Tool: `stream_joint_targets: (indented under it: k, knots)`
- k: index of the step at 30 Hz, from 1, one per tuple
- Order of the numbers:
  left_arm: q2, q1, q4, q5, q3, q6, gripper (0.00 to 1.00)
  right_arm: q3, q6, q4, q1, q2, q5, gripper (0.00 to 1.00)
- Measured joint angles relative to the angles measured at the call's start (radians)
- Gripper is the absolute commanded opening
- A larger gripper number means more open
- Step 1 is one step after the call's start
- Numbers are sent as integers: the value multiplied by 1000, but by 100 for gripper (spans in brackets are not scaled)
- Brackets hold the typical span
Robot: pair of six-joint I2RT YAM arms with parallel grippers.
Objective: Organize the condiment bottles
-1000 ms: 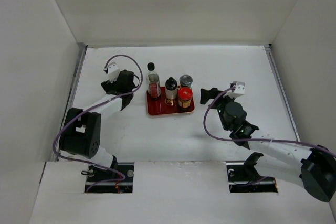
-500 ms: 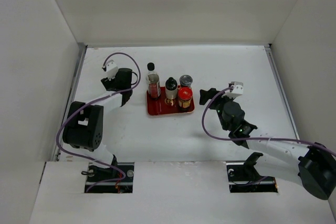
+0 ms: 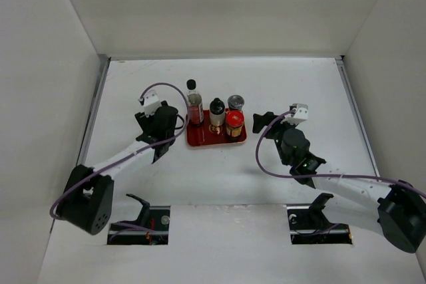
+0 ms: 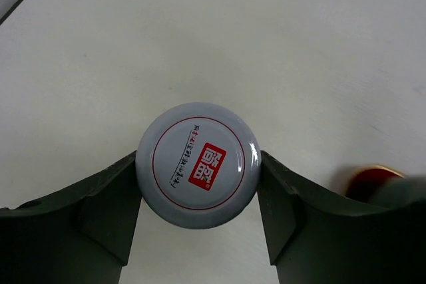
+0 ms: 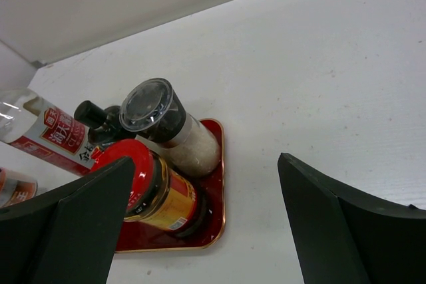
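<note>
Since the tray [image 3: 200, 139] holds four bottles [image 3: 217, 112], left fingers [image 4: 106, 197] clamp the white-lidded jar [image 4: 198, 164] to join them; right fingers [image 5: 73, 224] wide, empty.

- Four bottles crowd the red tray [image 3: 200, 140]: the tall clear bottle [image 3: 194, 106], black-topped bottle [image 3: 217, 112], silver-lidded bottle [image 3: 235, 102] and red-lidded jar [image 3: 233, 124]. Only its near-left corner is bare.
- The left pincer [image 4: 198, 167], clamped on the white-lidded jar [image 4: 200, 157], blocks the tray's left side.
- The right pincer [image 3: 261, 122], spread wide, stands just right of it.
- The desk [image 3: 293, 84] behind and before the tray lies free.
</note>
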Motion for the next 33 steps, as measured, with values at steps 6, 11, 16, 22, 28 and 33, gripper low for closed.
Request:
stream_joint_targets:
  k: [6,11,16,22,28,33]
  knots:
    - [-198,-212,-31,-33,-11,2,26,0,0,1,0,3,0,95]
    - [-225,-365,-53,-55,-11,-3,26,0,0,3,0,14,0,96]
    - [-143,-455,-67,-53,6,-14,26,0,0,7,0,20,0,96]
    - [11,-479,-27,-8,90,-18,26,0,0,7,0,27,0,96]
    - [138,-479,25,31,150,-24,27,0,0,7,0,22,0,97]
    - [208,-472,32,56,152,-31,29,0,0,7,0,11,0,97]
